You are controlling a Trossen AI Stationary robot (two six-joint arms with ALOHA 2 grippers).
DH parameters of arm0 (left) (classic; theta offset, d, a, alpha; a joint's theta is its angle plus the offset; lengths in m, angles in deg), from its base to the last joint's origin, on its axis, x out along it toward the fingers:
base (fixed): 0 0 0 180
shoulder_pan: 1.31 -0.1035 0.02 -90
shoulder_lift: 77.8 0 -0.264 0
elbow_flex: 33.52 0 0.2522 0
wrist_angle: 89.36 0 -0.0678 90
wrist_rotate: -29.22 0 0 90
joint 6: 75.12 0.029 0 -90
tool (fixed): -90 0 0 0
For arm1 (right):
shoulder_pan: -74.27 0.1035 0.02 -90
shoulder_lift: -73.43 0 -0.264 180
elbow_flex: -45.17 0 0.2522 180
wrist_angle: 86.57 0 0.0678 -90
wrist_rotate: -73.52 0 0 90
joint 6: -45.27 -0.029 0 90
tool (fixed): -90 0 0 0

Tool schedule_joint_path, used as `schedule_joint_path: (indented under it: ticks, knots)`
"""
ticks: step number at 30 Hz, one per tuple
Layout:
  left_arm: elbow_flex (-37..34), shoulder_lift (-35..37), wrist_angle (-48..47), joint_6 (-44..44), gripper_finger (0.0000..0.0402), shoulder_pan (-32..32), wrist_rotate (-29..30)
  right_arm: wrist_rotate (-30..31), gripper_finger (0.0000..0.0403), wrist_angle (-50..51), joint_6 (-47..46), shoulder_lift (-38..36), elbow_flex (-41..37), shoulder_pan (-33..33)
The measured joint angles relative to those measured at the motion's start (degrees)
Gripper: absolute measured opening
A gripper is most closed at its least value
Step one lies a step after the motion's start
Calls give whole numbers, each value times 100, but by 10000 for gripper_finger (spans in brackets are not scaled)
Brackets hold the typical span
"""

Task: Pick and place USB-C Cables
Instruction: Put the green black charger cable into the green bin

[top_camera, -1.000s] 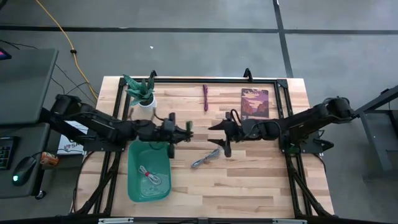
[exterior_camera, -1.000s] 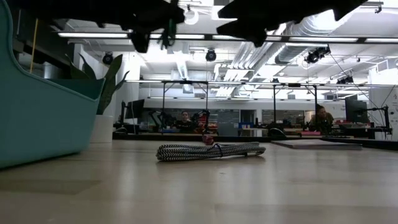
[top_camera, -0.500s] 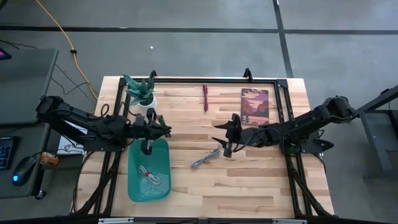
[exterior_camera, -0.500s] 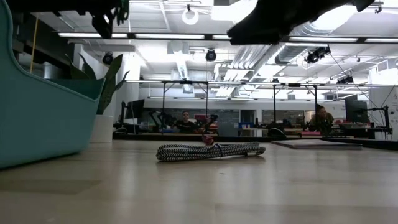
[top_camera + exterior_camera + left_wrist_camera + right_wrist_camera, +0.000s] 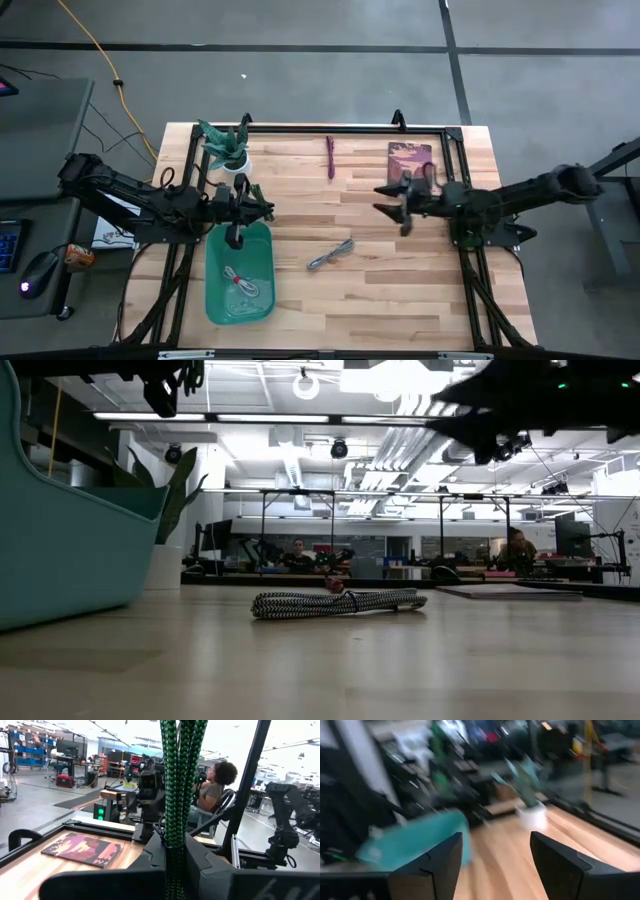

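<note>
My left gripper (image 5: 262, 205) hovers over the far end of the teal bin (image 5: 240, 290), shut on the green USB-C cable (image 5: 177, 780). The white-and-red cable (image 5: 240, 282) lies on the bin's floor. The grey cable (image 5: 330, 255) lies flat on the table's middle, also in the low view (image 5: 335, 602). The dark maroon cable (image 5: 330, 157) lies near the far edge. My right gripper (image 5: 398, 205) is open and empty, raised above the table just near of the book. My left gripper pinches the green cable's bundled strands (image 5: 175, 837) between its two fingers. The fingers point level toward the table's right. The bundle stands up out of the fingertips, several strands side by side, lifted clear above the bin.
A potted plant (image 5: 228, 150) stands at the far left corner, just beyond the bin. A book (image 5: 410, 165) lies far right. Black frame rails (image 5: 330, 130) border the table. A yellow cord (image 5: 95, 50) runs over the floor. People sit in the room beyond (image 5: 297, 550).
My left gripper has carried the green cable a short way toward the left, stopping over the bin's far end, then held still. My right gripper has drawn back toward the right and slightly toward the far edge, away from the grey cable, which stayed put.
</note>
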Motion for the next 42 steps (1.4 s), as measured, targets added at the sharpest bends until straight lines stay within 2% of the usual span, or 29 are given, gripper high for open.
schedule_joint_path:
  ticks: [3, 7, 27, 42]
  knots:
    - [0, 0, 4, 0, 0, 0, 83, -314, 225, -401, -2, -399, -276, 1]
    - [0, -2, 3, 0, 0, -2, 106, -347, 225, -678, 5, -576, -352, 89]
    - [182, -7, -656, 42, 0, 0, -73, -342, 225, -397, -40, -570, -254, 140]
    - [186, -7, -730, 214, 0, 0, -102, -341, 225, -393, 0, -570, -252, 140]
